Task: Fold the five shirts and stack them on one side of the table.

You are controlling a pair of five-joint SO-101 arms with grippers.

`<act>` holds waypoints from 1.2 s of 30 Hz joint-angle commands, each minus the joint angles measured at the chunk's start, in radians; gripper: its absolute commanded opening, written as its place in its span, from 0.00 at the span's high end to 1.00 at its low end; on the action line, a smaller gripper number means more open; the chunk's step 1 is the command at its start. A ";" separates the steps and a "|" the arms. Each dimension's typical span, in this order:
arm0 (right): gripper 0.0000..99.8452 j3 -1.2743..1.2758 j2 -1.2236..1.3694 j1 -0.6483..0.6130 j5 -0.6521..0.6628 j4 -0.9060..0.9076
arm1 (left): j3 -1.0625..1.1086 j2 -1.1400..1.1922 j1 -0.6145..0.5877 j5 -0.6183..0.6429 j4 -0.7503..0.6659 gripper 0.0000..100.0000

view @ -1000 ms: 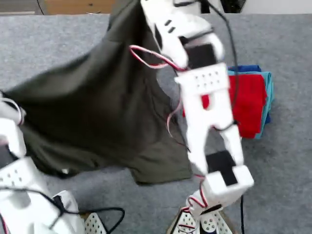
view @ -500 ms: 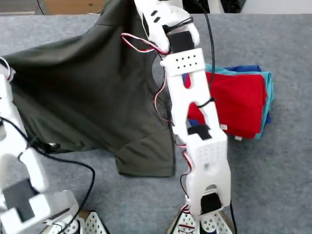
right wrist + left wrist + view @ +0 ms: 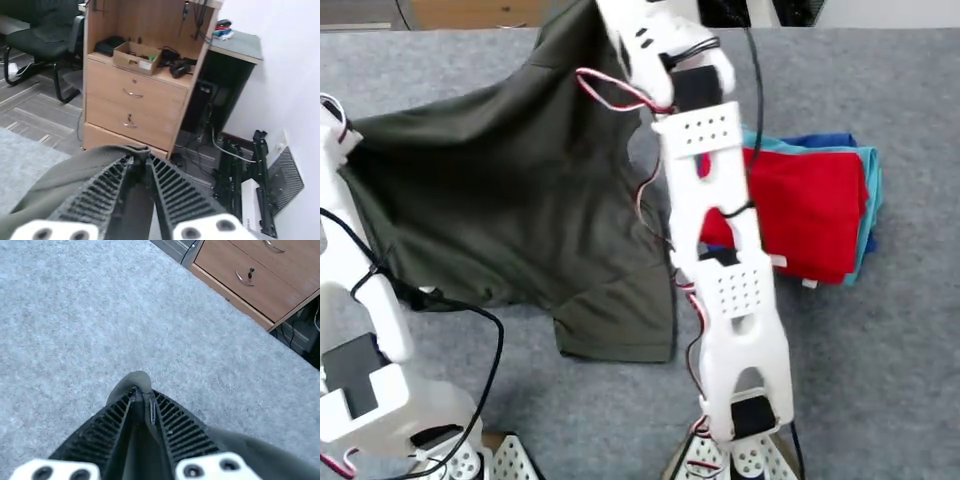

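I have the olive shirt (image 3: 510,210) strung between both arms, and I judge that this is to open it out: with two points of its edge held apart, the body of the cloth spreads wide instead of bunching, ready to be laid flat for a first fold. The left arm (image 3: 360,330) stands low at the near left of the grey surface (image 3: 910,110). The right arm (image 3: 720,230) stretches out over the far edge and holds its end higher, so the shirt slopes from there down onto the surface.

The left jaws are clenched on the shirt. In the left wrist view a small nub of olive cloth pokes out just past their tips, with more of the fabric trailing back under them and grey surface beyond. The right jaws are likewise clamped on the shirt. A fold of it sits pinched between their ribbed faces right at the tips, and the rest drapes away to one side, with the wooden drawer unit (image 3: 135,100) behind.

The folded pile sits well apart on the right side of the surface, with a red shirt (image 3: 820,210) on top and teal (image 3: 872,190) and blue (image 3: 825,141) edges showing beneath. I take it as the place where this one ends up. Nearest me, a sleeve of the olive shirt lies loose on the surface, between the two arms' bases.
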 commanded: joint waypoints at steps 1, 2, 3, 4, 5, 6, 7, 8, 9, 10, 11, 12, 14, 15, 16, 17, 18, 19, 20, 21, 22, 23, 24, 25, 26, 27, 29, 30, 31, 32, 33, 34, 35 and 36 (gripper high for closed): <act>1.00 -0.183 -0.061 0.030 -0.005 0.029 | -0.190 -0.093 -0.009 0.009 0.109 0.98; 1.00 -0.231 -0.077 0.030 -0.015 0.035 | -0.236 -0.128 -0.008 0.009 0.147 0.98; 1.00 -0.248 -0.099 0.030 -0.021 0.031 | -0.279 -0.162 -0.003 0.009 0.183 0.98; 1.00 -0.243 -0.139 0.030 -0.025 0.021 | -0.321 -0.196 -0.002 0.009 0.215 0.98; 1.00 -0.236 -0.193 0.030 -0.026 0.014 | -0.362 -0.229 0.002 0.009 0.244 0.98; 1.00 -0.219 -0.248 0.030 -0.026 0.012 | -0.397 -0.266 0.017 0.005 0.272 0.98; 1.00 -0.208 -0.300 0.030 -0.026 0.011 | -0.427 -0.305 0.028 0.003 0.298 0.98; 1.00 -0.203 -0.346 0.030 -0.026 0.008 | -0.448 -0.341 0.034 0.003 0.325 0.98; 1.00 -0.203 -0.390 0.030 -0.026 0.008 | -0.470 -0.380 0.034 0.003 0.348 0.98; 1.00 -0.206 -0.427 0.028 -0.026 0.008 | -0.483 -0.418 0.034 0.003 0.365 0.98; 1.00 -0.205 -0.464 0.025 -0.026 0.008 | -0.496 -0.452 0.037 0.003 0.381 0.98; 1.00 -0.205 -0.498 0.024 -0.026 0.008 | -0.506 -0.487 0.037 0.003 0.391 0.98; 1.00 -0.205 -0.558 0.024 -0.026 0.008 | -0.511 -0.561 0.032 0.003 0.404 0.98; 1.00 -0.205 -0.584 0.024 -0.026 0.009 | -0.502 -0.599 0.032 0.003 0.404 0.98; 1.00 -0.205 -0.607 0.024 -0.026 0.011 | -0.500 -0.636 0.032 0.002 0.405 0.98; 1.00 -0.205 -0.630 0.025 -0.026 0.014 | -0.486 -0.665 0.032 0.002 0.405 0.98; 1.00 -0.199 -0.648 0.027 -0.026 0.015 | -0.457 -0.690 0.032 0.000 0.404 0.98; 1.00 -0.199 -0.661 0.028 -0.026 0.015 | -0.416 -0.708 0.032 -0.009 0.404 0.98; 1.00 -0.196 -0.670 0.028 -0.026 0.015 | -0.358 -0.719 0.032 -0.034 0.404 0.98; 1.00 -0.196 -0.668 0.030 -0.026 0.015 | -0.284 -0.723 0.032 -0.064 0.402 0.98; 1.00 -0.196 -0.664 0.030 -0.026 0.017 | -0.199 -0.720 0.032 -0.095 0.394 0.98; 1.00 -0.197 -0.659 0.030 -0.026 0.017 | -0.101 -0.710 0.035 -0.114 0.379 0.98; 1.00 -0.197 -0.657 0.030 -0.026 0.017 | 0.009 -0.688 0.038 -0.133 0.344 0.98; 1.00 -0.197 -0.659 0.030 -0.026 0.017 | 0.110 -0.668 0.029 -0.152 0.295 0.98; 1.00 -0.197 -0.662 0.030 -0.026 0.017 | 0.164 -0.664 0.028 -0.176 0.259 0.98; 1.00 -0.200 -0.662 0.030 -0.025 0.018 | 0.147 -0.693 0.028 -0.189 0.264 0.98; 1.00 -0.205 -0.662 0.031 -0.021 0.035 | -0.015 -0.820 -0.005 -0.187 0.353 0.98; 1.00 -0.205 -0.662 0.039 -0.023 0.044 | -0.087 -0.878 -0.014 -0.187 0.399 0.98; 1.00 -0.197 -0.662 0.044 -0.025 0.051 | -0.110 -0.924 -0.009 -0.187 0.427 0.98; 1.00 -0.197 -0.656 0.044 -0.026 0.052 | -0.087 -0.944 0.008 -0.189 0.431 0.98; 1.00 -0.196 -0.654 0.044 -0.026 0.052 | -0.040 -0.949 0.031 -0.193 0.430 0.98; 1.00 -0.194 -0.654 0.042 -0.026 0.052 | 0.011 -0.946 0.049 -0.195 0.414 0.98; 1.00 -0.194 -0.654 0.041 -0.026 0.054 | 0.068 -0.940 0.058 -0.196 0.379 0.98; 1.00 -0.194 -0.654 0.041 -0.026 0.054 | 0.115 -0.937 0.049 -0.196 0.338 0.98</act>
